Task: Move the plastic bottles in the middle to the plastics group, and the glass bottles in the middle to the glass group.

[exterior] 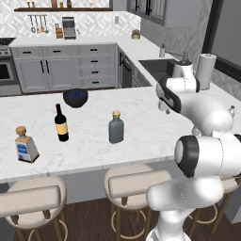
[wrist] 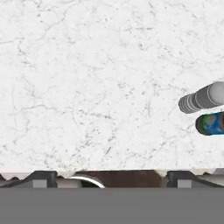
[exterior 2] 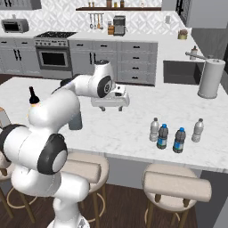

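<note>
The marble counter point(exterior: 141, 117) carries the squat grey-blue glass bottle point(exterior: 116, 127) with its tan stopper, upright at centre. At its 9 o'clock stands the wine bottle point(exterior: 60, 123). Four small plastic bottles point(exterior 2: 162, 136) cluster together. The gripper point(exterior 2: 110, 103) hangs released, holding nothing.

The white marble counter point(exterior: 141, 117) carries everything. Landmark: the squat grey-blue bottle point(exterior: 116, 127), upright mid-counter. Left of it stands the wine bottle point(exterior: 60, 124), farther left the square bottle point(exterior: 26, 145), nearer the front edge. Behind it, to the left, sits a dark bowl point(exterior: 75, 97). Well right of it, four small water bottles point(exterior 2: 163, 136) stand clustered near the front edge.
</note>
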Available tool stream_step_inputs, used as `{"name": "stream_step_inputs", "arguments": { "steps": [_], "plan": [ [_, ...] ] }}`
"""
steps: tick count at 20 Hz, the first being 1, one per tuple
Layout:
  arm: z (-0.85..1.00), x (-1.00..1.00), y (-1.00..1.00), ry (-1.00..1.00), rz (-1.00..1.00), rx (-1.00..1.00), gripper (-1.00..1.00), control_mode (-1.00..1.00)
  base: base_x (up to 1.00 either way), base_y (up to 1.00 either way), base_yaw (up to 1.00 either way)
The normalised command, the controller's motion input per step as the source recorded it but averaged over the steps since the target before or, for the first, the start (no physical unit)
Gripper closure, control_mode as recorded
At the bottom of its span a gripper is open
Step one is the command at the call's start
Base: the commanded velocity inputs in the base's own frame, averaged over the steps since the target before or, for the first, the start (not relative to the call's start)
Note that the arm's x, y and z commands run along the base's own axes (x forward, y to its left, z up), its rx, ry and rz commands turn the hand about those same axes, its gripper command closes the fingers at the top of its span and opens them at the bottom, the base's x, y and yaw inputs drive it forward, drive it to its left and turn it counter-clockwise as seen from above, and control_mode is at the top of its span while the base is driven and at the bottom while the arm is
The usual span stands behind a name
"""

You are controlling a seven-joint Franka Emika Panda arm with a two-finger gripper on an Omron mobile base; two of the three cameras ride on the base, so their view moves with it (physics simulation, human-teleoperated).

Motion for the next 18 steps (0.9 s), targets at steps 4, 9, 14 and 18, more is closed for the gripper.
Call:
{"name": "stream_step_inputs", "arguments": {
  "steps": [4,9,14,18],
  "plan": [
    [0.22,-0.25,1.0,0.22,0.28,-0.09,-1.0,-1.0,0.0,0.0,0.0],
    [-0.11,-0.18,0.54,0.03,0.25,0.0,-1.0,-1.0,0.0,0.0,0.0],
    [-0.23,0.1,0.63,-0.03,0.21,0.09,-1.0,-1.0,0.0,0.0,0.0],
    [0.0,0.54,0.89,-0.03,0.14,0.13,-1.0,-1.0,0.0,0.0,0.0]
  ]
}}
